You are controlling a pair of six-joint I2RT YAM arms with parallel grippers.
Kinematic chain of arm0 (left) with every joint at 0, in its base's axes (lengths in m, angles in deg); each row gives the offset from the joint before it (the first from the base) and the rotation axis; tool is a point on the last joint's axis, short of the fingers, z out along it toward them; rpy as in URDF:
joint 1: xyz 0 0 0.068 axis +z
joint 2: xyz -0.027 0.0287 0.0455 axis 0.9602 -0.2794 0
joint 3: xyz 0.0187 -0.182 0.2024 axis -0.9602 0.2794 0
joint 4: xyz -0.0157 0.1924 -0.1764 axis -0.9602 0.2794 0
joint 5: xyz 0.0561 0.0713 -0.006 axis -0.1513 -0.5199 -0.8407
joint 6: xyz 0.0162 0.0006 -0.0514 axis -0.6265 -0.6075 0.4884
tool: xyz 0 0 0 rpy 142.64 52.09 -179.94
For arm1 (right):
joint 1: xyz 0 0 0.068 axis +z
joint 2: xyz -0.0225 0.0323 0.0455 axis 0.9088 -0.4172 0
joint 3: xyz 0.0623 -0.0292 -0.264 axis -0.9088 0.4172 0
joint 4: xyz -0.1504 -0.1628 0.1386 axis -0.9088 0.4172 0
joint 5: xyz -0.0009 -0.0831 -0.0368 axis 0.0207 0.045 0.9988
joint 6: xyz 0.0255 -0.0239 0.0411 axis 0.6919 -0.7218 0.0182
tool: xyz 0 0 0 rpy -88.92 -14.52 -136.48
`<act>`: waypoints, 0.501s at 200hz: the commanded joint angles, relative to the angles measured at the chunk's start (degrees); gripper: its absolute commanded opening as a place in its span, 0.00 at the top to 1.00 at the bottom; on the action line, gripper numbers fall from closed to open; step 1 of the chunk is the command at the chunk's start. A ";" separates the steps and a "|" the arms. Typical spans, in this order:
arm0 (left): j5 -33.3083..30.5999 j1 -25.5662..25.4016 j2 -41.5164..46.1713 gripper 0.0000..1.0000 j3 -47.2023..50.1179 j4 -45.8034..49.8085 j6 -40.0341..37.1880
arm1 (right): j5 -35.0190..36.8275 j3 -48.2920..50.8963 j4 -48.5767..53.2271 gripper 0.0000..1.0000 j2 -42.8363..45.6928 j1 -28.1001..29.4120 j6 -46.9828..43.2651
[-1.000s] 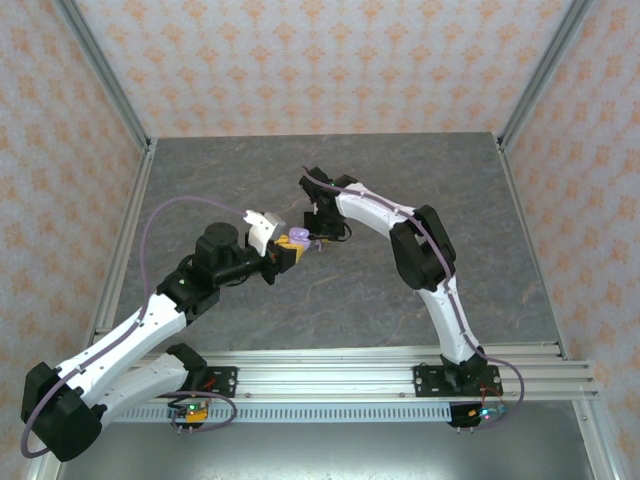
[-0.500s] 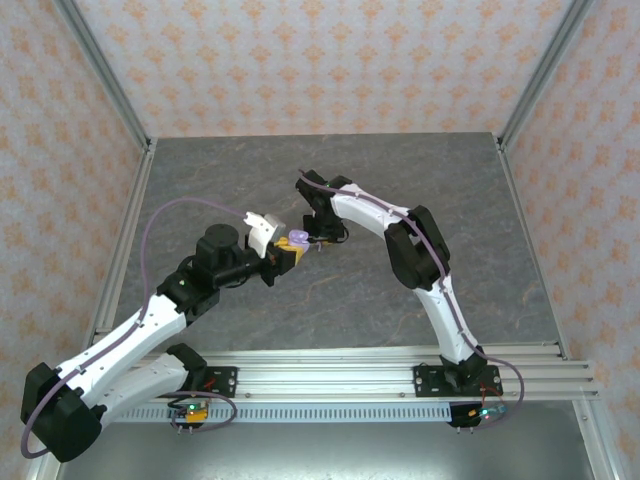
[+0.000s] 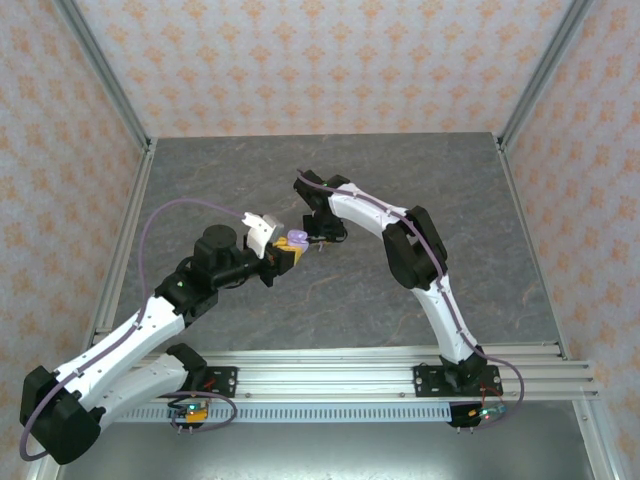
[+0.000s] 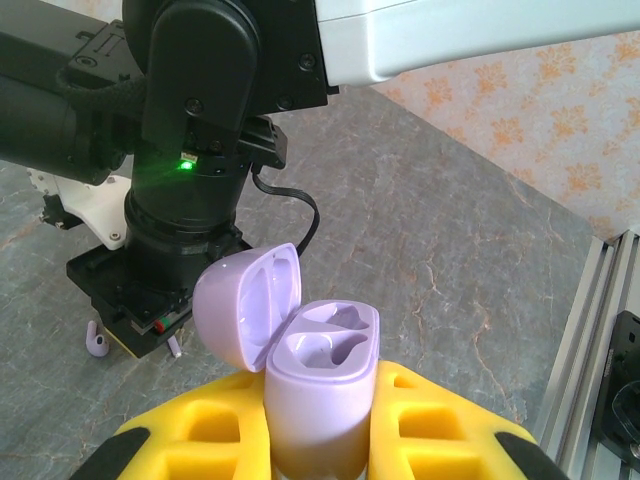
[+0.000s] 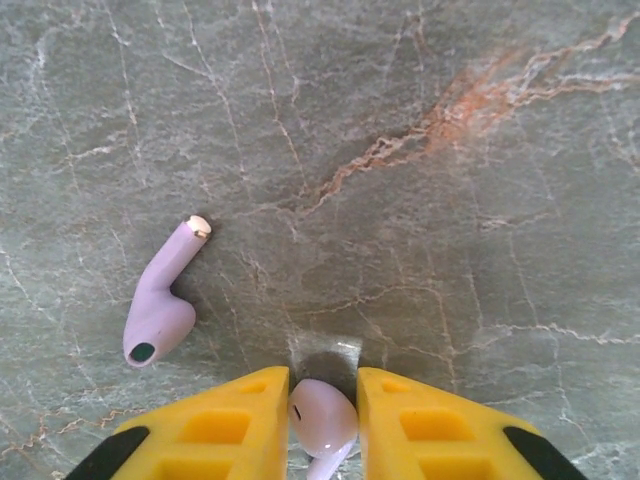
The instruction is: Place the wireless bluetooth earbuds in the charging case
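Left tool (image 3: 284, 256), we see from above, is clamped on the open charging case (image 3: 296, 240); the right tool (image 3: 318, 237) stands just beside the case, at its far right. From the left wrist, the case sockets (image 4: 330, 345) face up. At the right wrist, pads (image 5: 268, 420) press both sides of a lilac earbud (image 5: 323, 412), stem toward the wrist; we judge it must enter the case stem-down.

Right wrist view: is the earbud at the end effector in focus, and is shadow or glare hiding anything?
Right wrist: the loose earbud and table are sharp; the near earbud in the right end effector is slightly soft, a dark shadow just beyond it; no glare. Left wrist: charging case crisp, evenly lit.
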 commanded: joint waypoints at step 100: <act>-1.09 -0.30 1.24 0.85 0.10 0.57 0.12 | 1.80 10.11 1.83 0.83 8.89 -2.57 -14.34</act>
